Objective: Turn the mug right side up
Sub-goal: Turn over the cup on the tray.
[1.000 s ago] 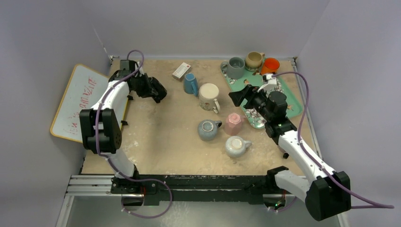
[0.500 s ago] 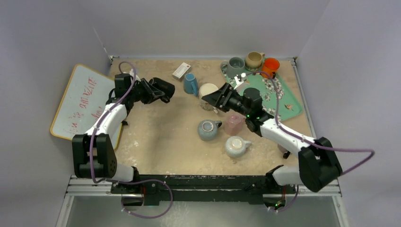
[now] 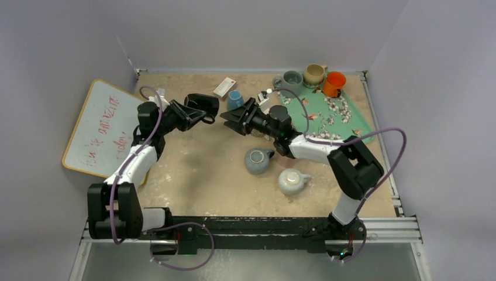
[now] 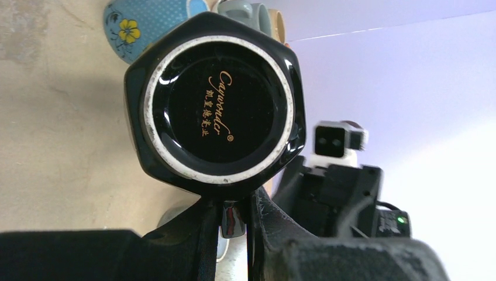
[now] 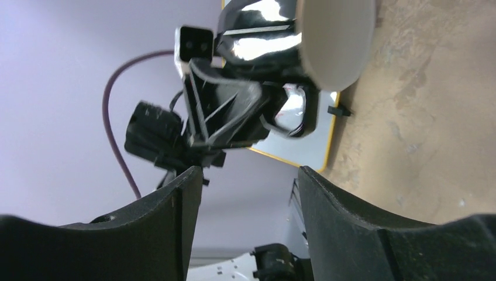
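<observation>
Near edge, 5 o'clock: we see a pale off-white ceramic mug (image 3: 290, 180) standing on the tan speckled tabletop (image 3: 199, 175).
Just short of centre, 6 o'clock: a blue-grey ceramic mug (image 3: 257, 159) sits with its handle toward 2 o'clock, well apart from both grippers.
Left side, 9 o'clock: a yellow-framed whiteboard with red writing (image 3: 96, 126) lies tilted beyond the table's edge.
Right gripper: our right gripper (image 5: 248, 175) is stretched across the centre, pointing toward 10 o'clock. Its two black fingers are spread with nothing between them, and their tips are just short of the mug's mouth.
Task mug: the black glossy six-sided ceramic mug (image 4: 215, 105) is in the air at 10 o'clock, off the table and lying on its side. Its base with gold lettering faces our left wrist camera, and its pale mouth faces the right gripper.
Left gripper: our left gripper (image 4: 234, 216) is pressed together on the mug's handle, pinching it from both sides.
Beyond the mug, 12 o'clock: a blue dotted ceramic mug with a yellow flower (image 4: 146, 23) sits on the table. A small white rectangular box (image 3: 224, 87) lies at 11 o'clock.
Far right corner, 2 o'clock: a green patterned rectangular tray (image 3: 351, 120) has a grey-green mug (image 3: 291, 80), a tan mug (image 3: 314, 72) and an orange cup (image 3: 334, 83) at its far end.
</observation>
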### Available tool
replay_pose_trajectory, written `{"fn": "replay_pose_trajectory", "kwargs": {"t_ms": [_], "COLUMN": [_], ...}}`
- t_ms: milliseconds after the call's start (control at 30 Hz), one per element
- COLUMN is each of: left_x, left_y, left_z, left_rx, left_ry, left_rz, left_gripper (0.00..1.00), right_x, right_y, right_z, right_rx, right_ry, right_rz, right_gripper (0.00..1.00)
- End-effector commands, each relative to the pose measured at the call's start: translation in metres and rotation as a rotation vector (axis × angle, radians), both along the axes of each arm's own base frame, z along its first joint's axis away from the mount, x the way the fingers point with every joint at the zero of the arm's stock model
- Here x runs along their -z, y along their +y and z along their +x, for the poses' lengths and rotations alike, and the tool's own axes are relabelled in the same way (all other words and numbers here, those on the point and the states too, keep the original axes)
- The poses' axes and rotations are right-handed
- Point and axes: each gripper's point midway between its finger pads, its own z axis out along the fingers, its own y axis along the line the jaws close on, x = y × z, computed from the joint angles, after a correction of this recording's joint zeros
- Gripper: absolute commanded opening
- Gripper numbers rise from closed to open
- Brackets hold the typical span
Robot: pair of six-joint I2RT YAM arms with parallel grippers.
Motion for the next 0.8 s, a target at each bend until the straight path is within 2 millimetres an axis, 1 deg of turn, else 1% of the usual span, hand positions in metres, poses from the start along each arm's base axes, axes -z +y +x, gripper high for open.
{"fn": "replay_pose_trajectory", "kwargs": {"t_ms": [0, 133, 300, 467, 567, 767], "left_x": [-0.076, -0.082, -0.083, -0.086, -0.091, -0.099], "left_y": [-0.006, -0.007, -0.009, -0.01, -0.012, -0.015], "left_z": [-0.012, -0.018, -0.023, -0.028, -0.03, -0.033], "left_rx": [0.034, 0.04, 0.054, 0.058, 0.061, 0.067], "left_ry": [-0.281, -0.303, -0.316, -0.334, -0.352, -0.382], "left_rz": [-0.034, -0.035, -0.055, -0.069, -0.075, -0.099], "left_gripper": [0.0, 0.0, 0.0, 0.0, 0.0, 0.0], "right_x": [-0.028, -0.022, -0.027, -0.035, -0.032, -0.035], "right_y": [0.013, 0.02, 0.029, 0.032, 0.034, 0.039], "right_z": [0.013, 0.017, 0.017, 0.016, 0.015, 0.012], "right_rx": [-0.004, 0.007, -0.011, -0.023, -0.031, -0.062], "right_ry": [0.021, 0.029, 0.035, 0.02, 0.032, 0.044], "right_rz": [0.149, 0.124, 0.153, 0.193, 0.208, 0.238], "right_gripper": [0.63, 0.64, 0.64, 0.63, 0.62, 0.58]}}
